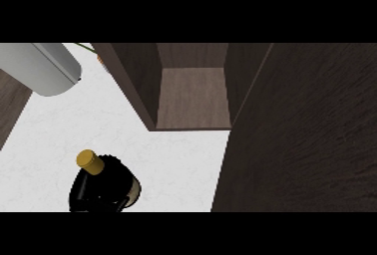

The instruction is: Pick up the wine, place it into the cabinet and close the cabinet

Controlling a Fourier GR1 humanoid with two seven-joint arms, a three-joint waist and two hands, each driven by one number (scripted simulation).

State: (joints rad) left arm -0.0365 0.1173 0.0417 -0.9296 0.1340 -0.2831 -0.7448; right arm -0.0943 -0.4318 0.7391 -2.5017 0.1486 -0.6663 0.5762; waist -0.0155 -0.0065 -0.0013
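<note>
Fingers of one black hand (pixel 92 191) curled round the wine (pixel 99 174) at lower left; cannot tell which hand.
Wine bottle dark, gold cap (pixel 88 161) pointing up-left, over the white surface (pixel 110 124), well apart from the cabinet (pixel 193 97). Cabinet is open, wood shelf bare, its dark door (pixel 302 139) swung out and filling the right side. Grey rounded object (pixel 44 67) at top left. Other hand not visible.

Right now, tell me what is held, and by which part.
The wine bottle is held, by one black hand; which hand cannot be told.
</note>
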